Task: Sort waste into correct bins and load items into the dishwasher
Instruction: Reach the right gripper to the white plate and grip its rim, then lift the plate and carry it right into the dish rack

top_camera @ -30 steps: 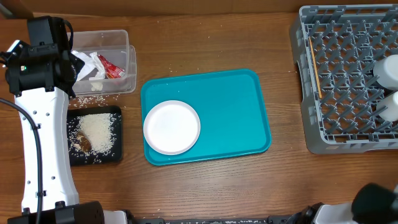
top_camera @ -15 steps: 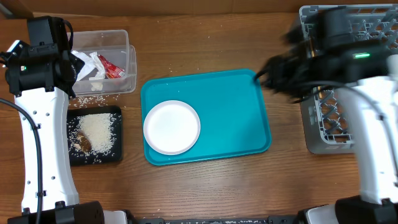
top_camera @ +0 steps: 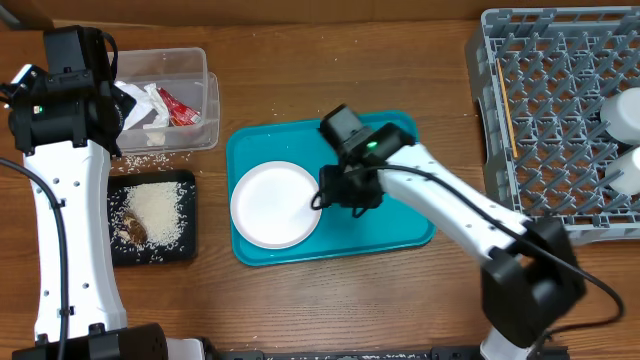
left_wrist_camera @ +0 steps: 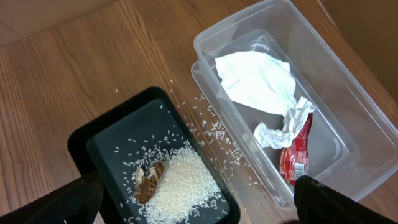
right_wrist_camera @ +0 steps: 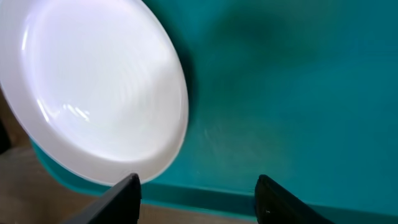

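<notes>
A round white plate [top_camera: 276, 204] [right_wrist_camera: 93, 93] lies on the left half of the teal tray [top_camera: 385, 150]. My right gripper [top_camera: 324, 198] [right_wrist_camera: 199, 199] hovers open over the tray, just off the plate's right rim, holding nothing. My left gripper [top_camera: 122, 108] [left_wrist_camera: 199, 211] hangs wide open and empty above the two bins. The clear tub [top_camera: 200, 60] [left_wrist_camera: 348, 106] holds a crumpled napkin [left_wrist_camera: 255, 81] and a red wrapper [top_camera: 180, 108] [left_wrist_camera: 295, 155]. In the black tray [top_camera: 150, 180] [left_wrist_camera: 81, 134] lie rice [left_wrist_camera: 183, 180] and a brown scrap [left_wrist_camera: 148, 180]. The grey rack [top_camera: 560, 120] holds chopsticks [top_camera: 505, 105].
Two white dishes [top_camera: 622, 112] [top_camera: 626, 170] stand at the rack's right side. Loose rice grains [left_wrist_camera: 214, 127] are scattered on the wooden table between the tub and the black tray. The right arm [top_camera: 450, 205] crosses the teal tray's right corner.
The right arm has swung from the table's right side, past the rack, leftward to the plate's edge, and its jaws have opened. The left arm has not moved.
</notes>
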